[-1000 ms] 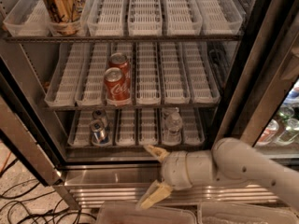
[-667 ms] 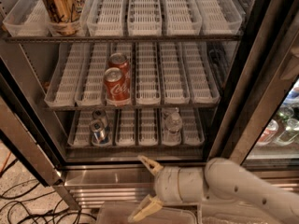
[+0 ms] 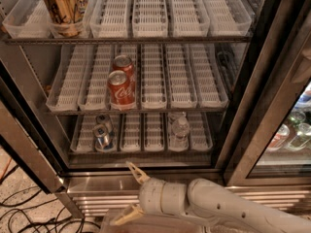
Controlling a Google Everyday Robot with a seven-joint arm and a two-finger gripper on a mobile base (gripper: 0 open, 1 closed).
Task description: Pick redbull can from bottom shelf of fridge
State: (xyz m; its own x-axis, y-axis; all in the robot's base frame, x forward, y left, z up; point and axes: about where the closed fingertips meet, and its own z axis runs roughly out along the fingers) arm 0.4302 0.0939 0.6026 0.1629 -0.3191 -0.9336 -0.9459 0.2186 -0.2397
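The fridge [image 3: 146, 178] stands open with three wire racks. On the bottom shelf [image 3: 146, 140], two slim blue-and-silver redbull cans [image 3: 102, 135] stand one behind the other in a left lane. My gripper [image 3: 129, 193] is open, its two tan fingers [image 3: 137, 172] spread wide. It hangs in front of the ribbed steel base, below the bottom shelf and a little right of the cans, apart from them. The grey arm comes in from the lower right.
Two red cola cans [image 3: 121, 88] stand on the middle shelf. A big gold can [image 3: 64, 5] stands on the top shelf at left. A clear bottle [image 3: 179, 128] sits on the bottom shelf at right. The glass door [image 3: 272, 125] hangs at right. Black cables [image 3: 19, 212] lie on the floor at left.
My gripper and arm have moved left and down along the fridge base, staying open. The cans have not moved.
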